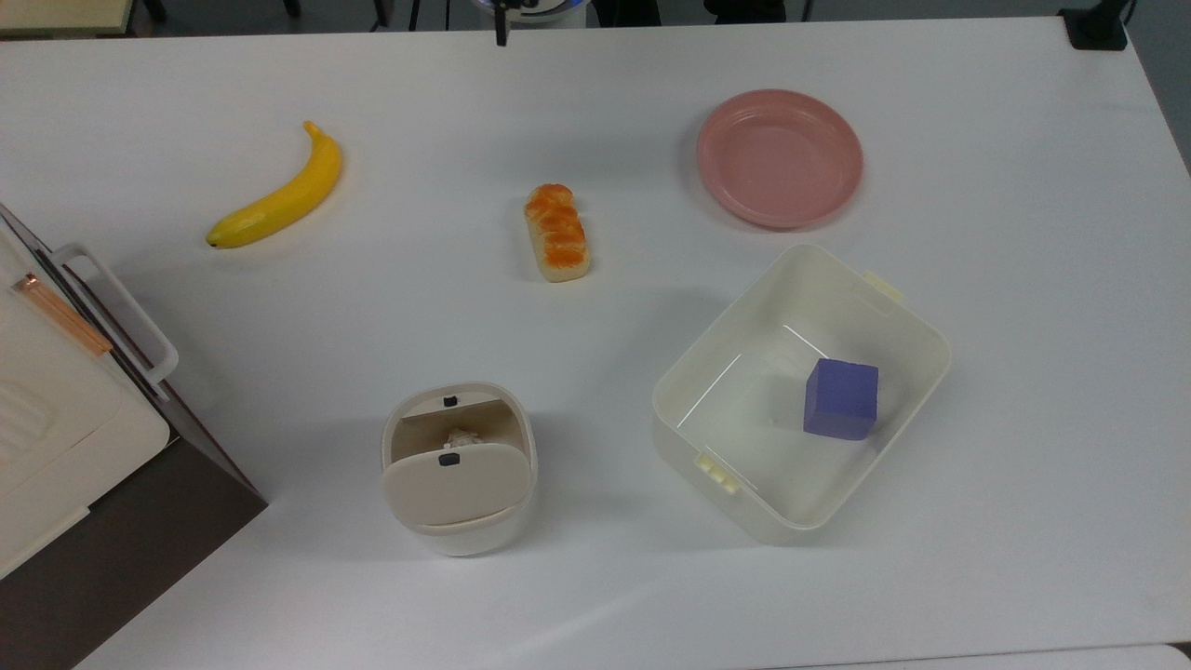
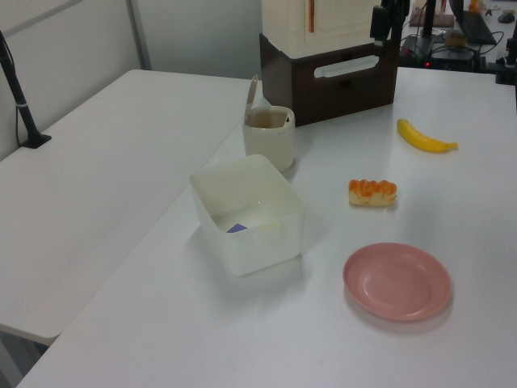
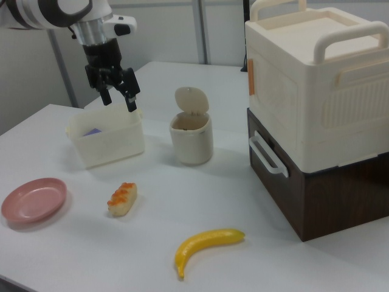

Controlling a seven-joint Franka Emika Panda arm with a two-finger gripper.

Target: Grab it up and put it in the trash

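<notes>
The trash bin (image 1: 459,521) is small, cream-white and rounded, and stands near the table's front in the top view. Its beige swing lid (image 1: 453,484) with a dark button is tipped open. The tiny off-white paper wad (image 1: 460,436) lies inside the bin, under the opening. In the right view the bin (image 3: 191,143) has its lid (image 3: 190,99) standing up. My gripper (image 3: 117,97) hangs high above the table, far from the bin, open with nothing between its fingers. A dark part of the gripper (image 2: 386,20) shows at the left view's top edge.
An orange-topped bread loaf (image 1: 556,233), a banana (image 1: 279,191) and a pink plate (image 1: 780,158) lie on the white table. A cream rectangular tub (image 1: 916,326) holds a blue cube (image 1: 842,398). A cream box on a brown base (image 1: 56,419) fills the top view's left corner.
</notes>
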